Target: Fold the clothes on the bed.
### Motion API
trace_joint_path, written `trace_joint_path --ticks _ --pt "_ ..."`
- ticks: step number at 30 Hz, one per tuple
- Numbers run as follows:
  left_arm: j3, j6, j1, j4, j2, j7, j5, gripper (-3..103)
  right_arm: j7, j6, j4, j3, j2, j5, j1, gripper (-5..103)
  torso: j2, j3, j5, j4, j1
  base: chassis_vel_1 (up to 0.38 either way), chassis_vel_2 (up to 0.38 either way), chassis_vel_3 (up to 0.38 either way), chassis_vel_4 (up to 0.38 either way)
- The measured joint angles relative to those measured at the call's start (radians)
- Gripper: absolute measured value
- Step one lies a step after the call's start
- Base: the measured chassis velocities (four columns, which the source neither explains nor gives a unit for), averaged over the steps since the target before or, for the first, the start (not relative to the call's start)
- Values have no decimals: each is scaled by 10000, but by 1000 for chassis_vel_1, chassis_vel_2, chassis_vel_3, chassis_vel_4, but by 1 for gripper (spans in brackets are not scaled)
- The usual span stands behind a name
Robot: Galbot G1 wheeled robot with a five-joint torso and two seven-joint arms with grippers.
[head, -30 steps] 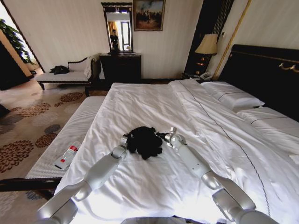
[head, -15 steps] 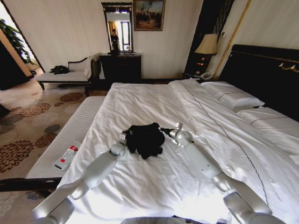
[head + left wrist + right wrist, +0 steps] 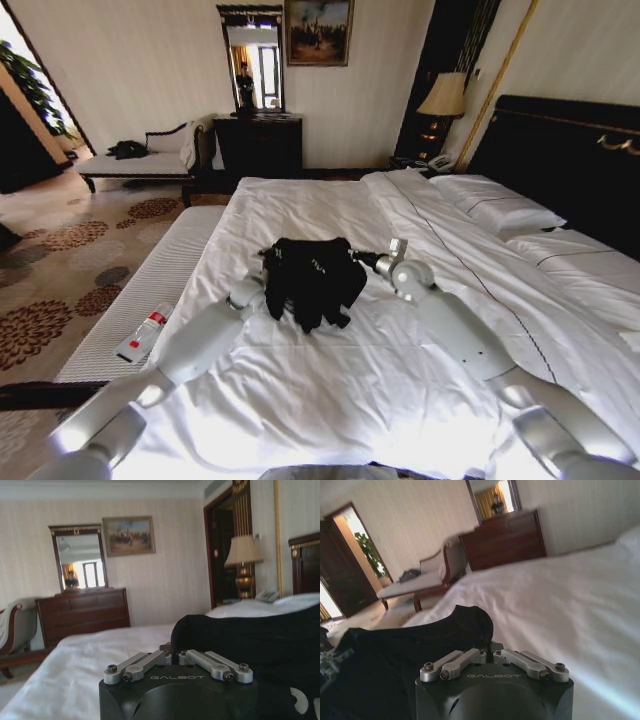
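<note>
Two claws, left (image 3: 264,268) and right (image 3: 362,260), each pinch shut on an upper edge of the one black top (image 3: 312,280), which hangs spread between them above the bed (image 3: 330,390). Since a second ago, both have risen and moved farther up the bed, stretching the garment wider.

We see the black clothes (image 3: 312,280) with small white marks on the white bed (image 3: 330,390), a dark headboard (image 3: 570,160), and a beige carpet (image 3: 60,270) with brown flowers.
</note>
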Motion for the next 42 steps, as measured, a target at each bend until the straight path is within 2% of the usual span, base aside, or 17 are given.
trace_joint_path --ticks 7,9,17,22,32,42 --pt "273 236 -1138 -258 256 -104 -679 1 425 49 186 -547 -300 419 1540 1 0 1 -4 5 1 0 0 0 0" --pt "431 312 -1790 -277 335 -132 -994 1 616 -19 196 -638 -428 890 2078 1 0 1 1 3 1 0 0 0 0" --pt "669 489 -3414 -144 496 -196 -1733 1 647 -35 268 -785 -929 1261 3108 1 0 1 -1 2 2 0 0 0 0" --pt "874 644 -4451 -549 1003 -228 -2358 1 592 -31 652 -787 -1563 1354 3607 1 1 -1 3 -1 -1 0 0 0 0" --pt "1050 787 -4566 -1478 1687 -513 -2791 1 640 -34 1415 -1032 -2028 1414 3949 1 1 0 -4 7 -1 0 0 0 0" --pt "1395 1177 -4610 -1815 1545 -1072 -3073 1 762 -61 2127 -857 -2379 1487 3332 1 0 2 1 -1 2 0 0 0 0"
